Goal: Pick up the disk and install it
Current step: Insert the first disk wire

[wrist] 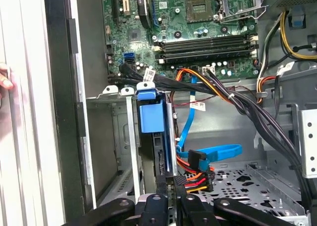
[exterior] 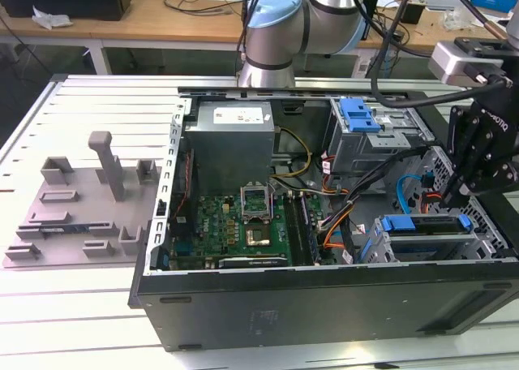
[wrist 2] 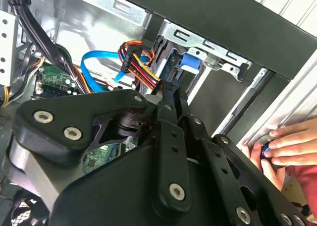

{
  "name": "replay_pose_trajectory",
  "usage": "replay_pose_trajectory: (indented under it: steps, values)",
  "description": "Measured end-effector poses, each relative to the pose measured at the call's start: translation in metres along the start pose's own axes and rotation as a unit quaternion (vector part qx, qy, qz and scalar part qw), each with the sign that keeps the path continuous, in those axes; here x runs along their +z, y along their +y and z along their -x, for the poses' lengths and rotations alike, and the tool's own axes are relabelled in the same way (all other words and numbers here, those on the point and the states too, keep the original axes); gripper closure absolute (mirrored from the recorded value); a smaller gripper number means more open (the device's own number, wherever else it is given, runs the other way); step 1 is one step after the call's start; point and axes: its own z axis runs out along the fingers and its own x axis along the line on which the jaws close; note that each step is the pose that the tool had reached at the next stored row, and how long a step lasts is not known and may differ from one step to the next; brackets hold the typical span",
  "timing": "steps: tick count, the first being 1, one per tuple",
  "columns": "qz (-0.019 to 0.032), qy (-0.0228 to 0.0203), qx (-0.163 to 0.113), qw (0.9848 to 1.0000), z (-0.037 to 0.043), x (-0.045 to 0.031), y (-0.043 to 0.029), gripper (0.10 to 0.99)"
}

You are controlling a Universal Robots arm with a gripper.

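— What lies farthest from the black linkage tool (exterior: 454,193)?
— The grey plastic fixture plate with upright posts (exterior: 77,216), on the slatted metal worktop (exterior: 49,305), well apart from the tool. Nearer comes the open black computer case (exterior: 324,297) with its green motherboard (exterior: 235,228).
— And the piece to be installed?
— The flat silver-metal, blue-bracketed disk (exterior: 423,224) stands on edge in the lower drive bay, just under the tool's tip. In the first wrist view its thin edge runs straight out from the tool, with orange, red and yellow power wires (wrist: 195,179) just beside it.
— Is the tool spread or pinching?
— Pinching.
— How would the disk handle?
— My judgement: stiff, dense for its size, slick on the bare metal and sensitive to knocks. The blue bracket or the long side edges look the safest hold, not the connector end.
— Anything past the tool?
— A person's hands are over the slatted worktop, off to the tool's side.
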Motion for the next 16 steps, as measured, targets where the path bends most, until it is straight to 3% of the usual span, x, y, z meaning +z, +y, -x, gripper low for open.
replay_pose_trajectory:
  steps: [7,12,14,16]
  values:
    - [-0.0004,-0.0011,-0.005,1.0,-0.0012,0.0001,-0.0001,0.922]
    - [0.0002,0.0098,-0.005,0.9999,-0.0005,0.0,0.0,0.922]
    - [-0.0001,0.0128,-0.007,0.9999,0.0003,0.0,0.0001,0.922]
    - [-0.0005,0.0133,-0.011,0.9999,0.0011,-0.0001,0.0001,0.922]
